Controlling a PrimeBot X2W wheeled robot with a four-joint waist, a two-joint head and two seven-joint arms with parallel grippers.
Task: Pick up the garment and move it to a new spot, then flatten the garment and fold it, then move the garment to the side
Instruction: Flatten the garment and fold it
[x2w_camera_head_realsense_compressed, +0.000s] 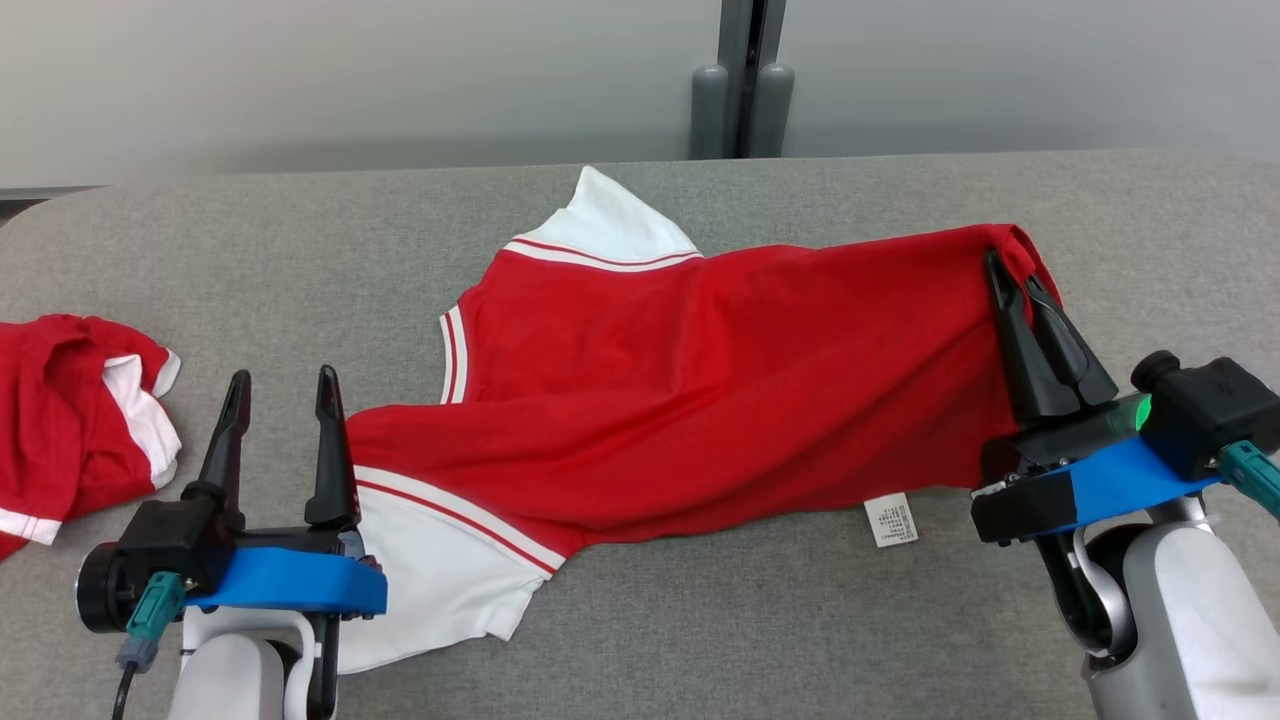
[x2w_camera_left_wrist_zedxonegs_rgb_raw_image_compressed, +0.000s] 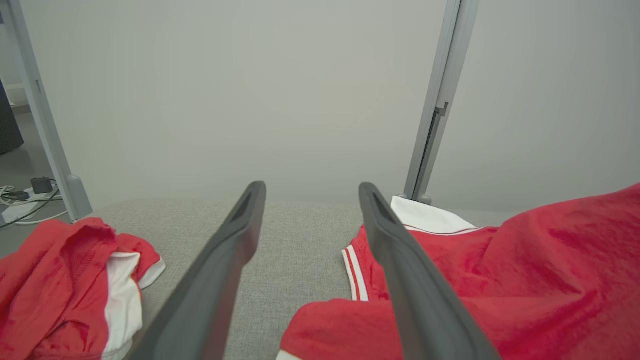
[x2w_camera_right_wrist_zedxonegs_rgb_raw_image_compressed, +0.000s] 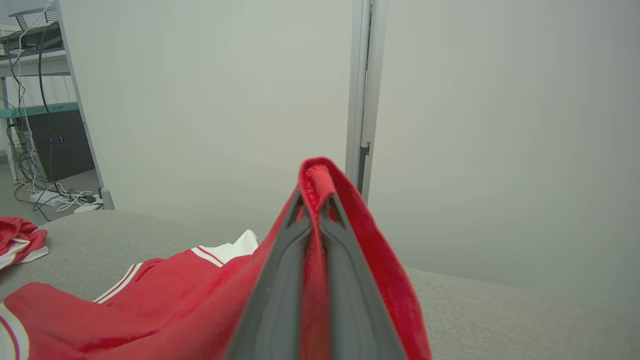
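The grey table (x2w_camera_head_realsense_compressed: 700, 640) had bare surface along its near edge and behind the red shirt (x2w_camera_head_realsense_compressed: 720, 390) up to the far edge, w/ the rounded far-left corner in view. More free room lay btwn the shirt and a red-and-white bundle (x2w_camera_head_realsense_compressed: 60, 420) at the left, itself cut off by the frame. The shirt was spread across the middle of the table, collar end to the left, hem end to the right and lifted off the surface.

The right gripper (x2w_camera_head_realsense_compressed: 1010, 268) was clamped on that raised hem corner, fingers pressed together w/ fabric pinched btwn them and draped over the tips, pointing up and toward the far side. The left gripper (x2w_camera_head_realsense_compressed: 284, 376) was held level w/ fingers spread, holding nothing, just beside the shirt's shoulder edge; whether its inner finger touched the fabric couldn't be told.

The near white sleeve (x2w_camera_head_realsense_compressed: 450, 560) was partly hidden behind the left wrist. A white care label (x2w_camera_head_realsense_compressed: 890, 520) stuck out at the shirt's near edge, print too small to read.
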